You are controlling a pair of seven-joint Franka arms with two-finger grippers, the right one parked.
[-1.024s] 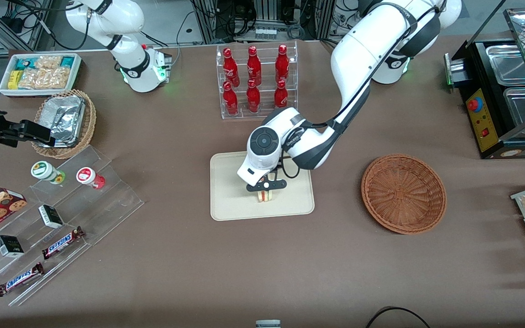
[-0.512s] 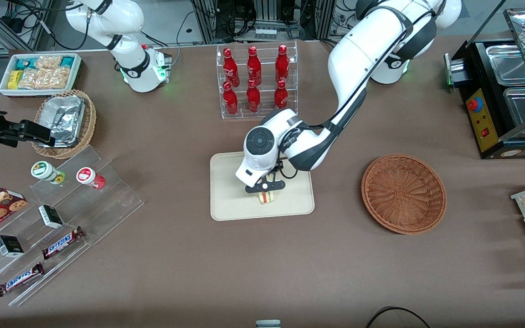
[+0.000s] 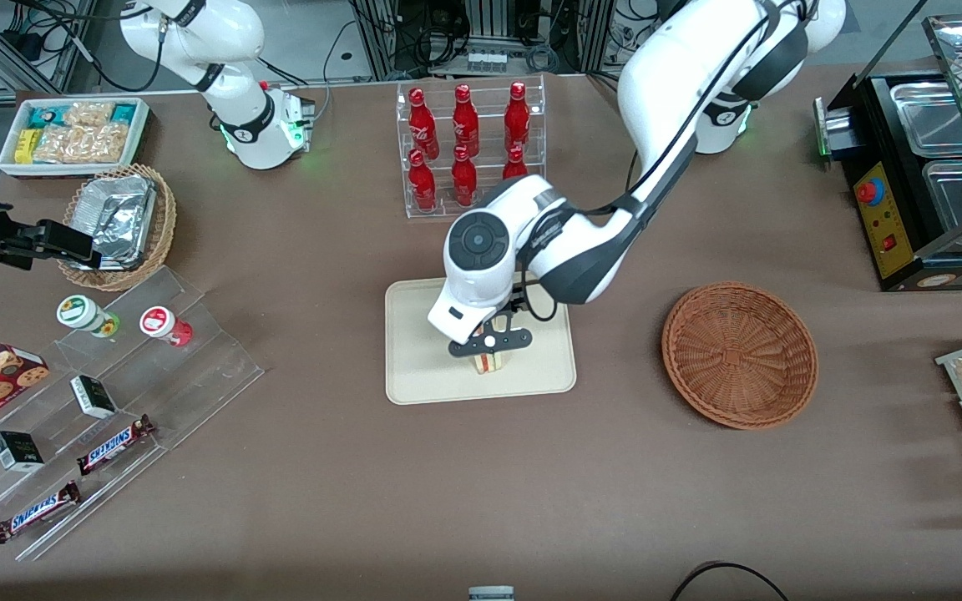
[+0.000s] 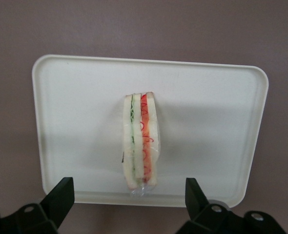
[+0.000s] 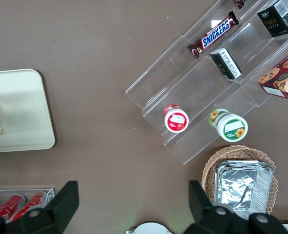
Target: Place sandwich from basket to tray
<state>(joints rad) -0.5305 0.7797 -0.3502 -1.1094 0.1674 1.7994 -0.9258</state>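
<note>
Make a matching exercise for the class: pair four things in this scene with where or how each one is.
Things:
1. sandwich
2. basket
3. gripper
4. tray

States:
A. empty, toward the working arm's end of the table
B. open, above the sandwich
C. on the tray, free of the fingers
D. nearer the front camera than the bottle rack

Pairs: 1-C, 2-A, 3-B, 4-D

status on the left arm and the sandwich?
Gripper open, above the tray, fingers apart and off the sandwich. Sandwich standing on edge on tray. Basket empty. Nothing in the way.
</note>
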